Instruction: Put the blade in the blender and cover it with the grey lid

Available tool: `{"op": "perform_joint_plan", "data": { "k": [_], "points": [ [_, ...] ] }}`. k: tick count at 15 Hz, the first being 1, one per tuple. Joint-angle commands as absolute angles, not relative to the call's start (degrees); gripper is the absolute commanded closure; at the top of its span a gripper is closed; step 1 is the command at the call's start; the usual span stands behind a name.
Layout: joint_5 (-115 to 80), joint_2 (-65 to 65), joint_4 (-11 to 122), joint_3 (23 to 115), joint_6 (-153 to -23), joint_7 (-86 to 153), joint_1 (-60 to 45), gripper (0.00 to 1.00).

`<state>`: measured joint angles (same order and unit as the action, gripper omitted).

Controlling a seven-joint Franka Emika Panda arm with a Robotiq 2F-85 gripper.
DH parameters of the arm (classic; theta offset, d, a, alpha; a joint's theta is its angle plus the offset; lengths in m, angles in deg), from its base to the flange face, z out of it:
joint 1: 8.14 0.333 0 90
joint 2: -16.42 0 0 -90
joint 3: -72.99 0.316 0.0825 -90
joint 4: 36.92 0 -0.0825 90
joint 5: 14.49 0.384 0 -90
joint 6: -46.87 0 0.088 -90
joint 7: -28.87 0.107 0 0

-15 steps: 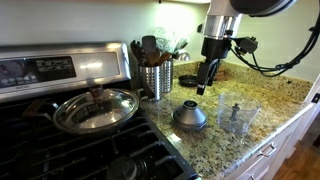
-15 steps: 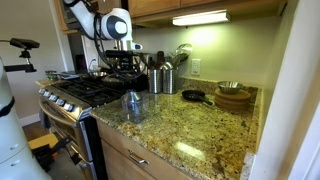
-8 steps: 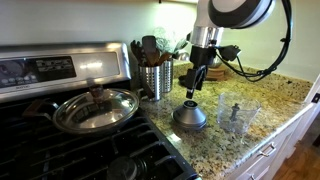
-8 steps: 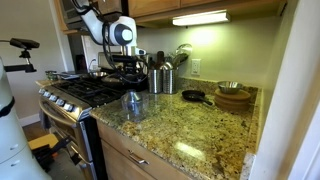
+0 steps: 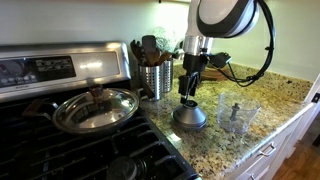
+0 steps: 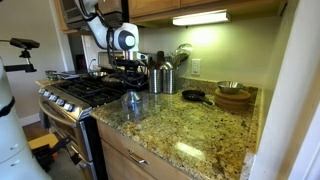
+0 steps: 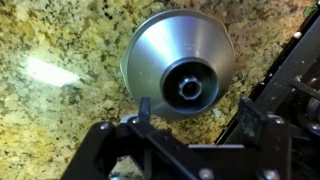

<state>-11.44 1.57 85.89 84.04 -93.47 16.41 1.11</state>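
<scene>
The gripper point(image 5: 188, 94) hangs, claw spread, just above the grey lid point(image 5: 189, 117), its tips blurred in the wrist view. At the lid's 3 o'clock, the blender point(image 5: 246, 110) perhaps holds the blade point(image 5: 232, 113).

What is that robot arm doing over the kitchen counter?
The gripper hovers just above the grey lid on the granite counter. Its fingers are open, not gripping anything yet. The clear blender stands beside the lid, uncovered, with what looks like the blade inside.
</scene>
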Motion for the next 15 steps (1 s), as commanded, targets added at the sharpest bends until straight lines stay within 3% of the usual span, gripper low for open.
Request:
{"op": "perform_joint_plan", "data": {
  "k": [1,4,6,8,10,12,14,15],
  "points": [
    [-12.18,0.48,85.31,84.27,-92.21,16.14,0.93,0.01],
    [-11.83,0.14,85.86,84.42,-91.94,15.98,0.78,0.25],
    [-11.64,-0.25,85.93,84.5,-92.14,15.82,0.68,0.28],
    [-11.67,-0.67,85.82,84.5,-92.17,15.9,0.68,0.24],
    [-11.7,-0.74,85.73,84.5,-92.06,15.94,0.68,0.29],
    [-11.78,-0.65,85.65,84.46,-92.01,16.03,0.71,0.55],
    [-11.91,-0.29,85.25,84.49,-91.86,16.06,0.83,0.65],
    [-12.12,-0.19,85.33,84.46,-91.71,16.31,0.95,0.65]
  ]
}}
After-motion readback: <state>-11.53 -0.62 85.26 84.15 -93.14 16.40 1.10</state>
